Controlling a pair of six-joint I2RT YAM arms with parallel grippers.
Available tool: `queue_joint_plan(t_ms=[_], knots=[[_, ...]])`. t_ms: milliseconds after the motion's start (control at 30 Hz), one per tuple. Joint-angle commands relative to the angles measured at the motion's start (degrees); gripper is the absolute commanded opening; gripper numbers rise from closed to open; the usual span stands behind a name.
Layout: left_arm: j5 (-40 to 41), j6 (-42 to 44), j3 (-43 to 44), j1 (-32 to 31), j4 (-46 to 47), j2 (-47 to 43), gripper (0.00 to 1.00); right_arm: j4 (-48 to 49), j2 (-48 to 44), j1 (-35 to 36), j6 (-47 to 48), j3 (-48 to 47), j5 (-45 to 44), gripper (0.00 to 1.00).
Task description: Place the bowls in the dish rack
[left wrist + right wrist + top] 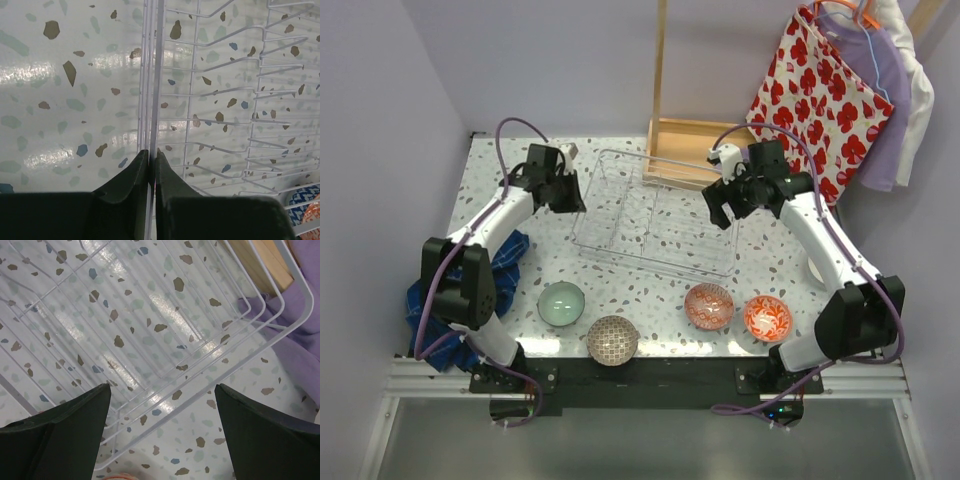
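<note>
**Rack gripped at left end, four bowls outside it**

Dish rack [655,212]: one, clear wire, sitting flat on the speckled bench [650,296], open side up. Long axis runs left to right across the bench, with the right end turned slightly nearer the arm bases. Nothing sits among its prongs.

Left fingers [132,180]: nearly closed, pinching the top rim wire of the rack's left end. In the left wrist view the rim wire passes straight between the two tips, which press it from both sides.

Right fingers [65,415]: spread wide, holding nothing. They hang above the rack's right end. The right wrist view shows a rounded corner of the rack below the gap, with no contact visible.

Bowls counted: four, all mouth up, in a loose row along the near edge of the bench with the red patterned one right beside the rack.
- pale green bowl [561,303], left
- brown net-patterned bowl [612,340], just right of it and nearest the bases
- red patterned bowl [708,306], right of centre
- orange-red patterned bowl [767,318], beside the red one, close but apart

Other items: one crumpled blue cloth [512,255] under the left arm, and one shallow wooden box [692,150] just behind the rack's far right corner.
</note>
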State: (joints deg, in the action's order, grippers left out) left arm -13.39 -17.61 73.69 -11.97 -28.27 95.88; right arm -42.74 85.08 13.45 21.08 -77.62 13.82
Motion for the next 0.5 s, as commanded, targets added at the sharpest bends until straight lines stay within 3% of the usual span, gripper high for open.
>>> queue_joint_plan(t_ms=[0,333,467], knots=[[0.7,-7.6,-0.8,1.2,3.8,-3.6,0.00,-0.3,-3.1,0.2,1.2,0.6,-2.0,0.89],[1.1,-19.4,-3.7,1.2,0.8,-6.0,0.00,-0.9,-2.8,0.3,1.9,0.2,-2.4,0.89],[-0.8,-19.9,-5.0,1.2,0.2,-7.3,0.03,-1.7,-3.4,0.1,2.6,0.4,-2.7,0.89]])
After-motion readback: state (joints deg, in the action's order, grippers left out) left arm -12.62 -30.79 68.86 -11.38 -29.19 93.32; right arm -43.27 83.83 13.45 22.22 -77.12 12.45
